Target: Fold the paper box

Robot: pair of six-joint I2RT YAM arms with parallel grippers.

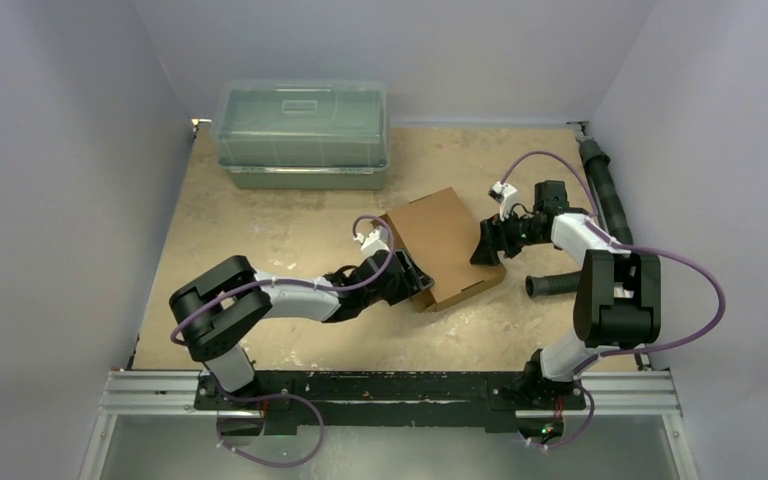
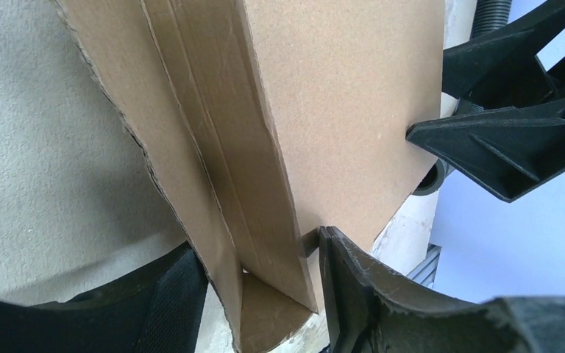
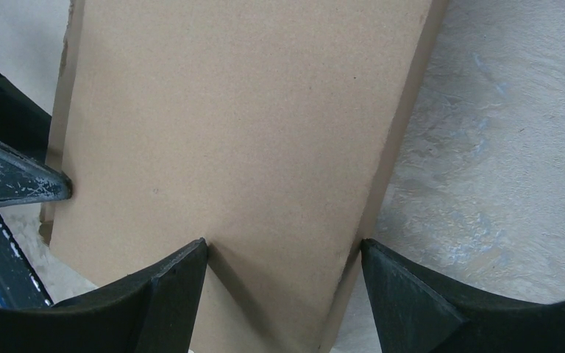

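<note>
Top external: cardboard box (image 1: 445, 240) mid-table, an arm on each side

**Where it is:** the box sits flat on the table (image 1: 260, 230), lid down, in front of the plastic bin (image 1: 300, 125) and well apart from it. It looks mostly formed, so you're likely on the last tuck.

**Risks, as I judge them:**
- The box is only held from its two ends. Push harder from one side and it skates or spins on the table.
- In the left wrist view the side wall has a ragged cut edge and stands away from the lid. Squeeze it off the crease and it buckles or tears instead of folding.
- Lift on the left and the lid can spring open, since only fingertips hold it down.

**Grippers:**
- Left gripper (image 1: 410, 275): jaws about halfway, straddling the near-left side wall at the corner. One finger (image 2: 353, 294) touches the lid edge and the other sits just beside the wall. You can't tell whether it's actually clamped.
- Right gripper (image 1: 485, 245): jaws wide apart, holding nothing. One tip rests on the lid face and the other sits at its edge.
</note>
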